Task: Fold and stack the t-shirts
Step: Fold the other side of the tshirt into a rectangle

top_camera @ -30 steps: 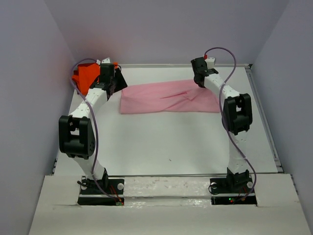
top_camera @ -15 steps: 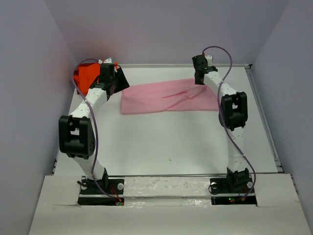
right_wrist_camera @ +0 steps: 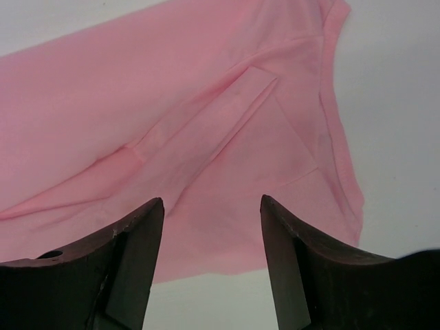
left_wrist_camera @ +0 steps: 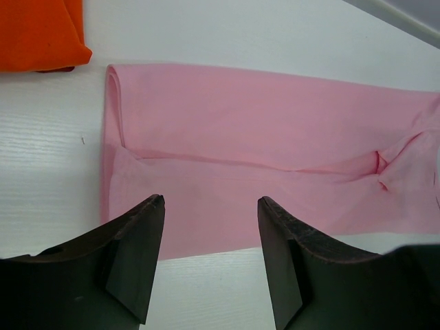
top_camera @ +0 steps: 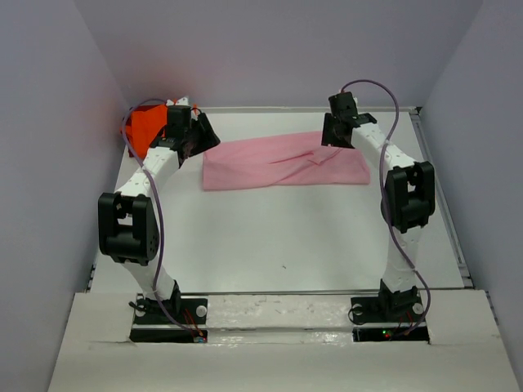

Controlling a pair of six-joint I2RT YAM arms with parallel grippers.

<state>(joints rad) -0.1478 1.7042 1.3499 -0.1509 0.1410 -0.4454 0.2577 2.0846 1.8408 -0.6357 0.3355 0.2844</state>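
Pink t-shirt [top_camera: 282, 162] near orange t-shirt [top_camera: 145, 131]

The pink shirt [top_camera: 282, 163] lay flat across the far part of the desk [top_camera: 278, 245]. The left end effector [left_wrist_camera: 210, 199] and right end effector [right_wrist_camera: 212, 201] hung over its two ends, jaws apart. The orange shirt [top_camera: 143, 129] was heaped in the far left corner. Bare desk showed on the near side.

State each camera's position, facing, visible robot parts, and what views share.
Top: above, behind; looks down at the table; left arm, right arm show.
Left wrist: over the pink shirt's left end, facing down; left gripper open.
Right wrist: over its right end; right gripper open.
Shared: pink shirt in all; orange shirt in top and left wrist.
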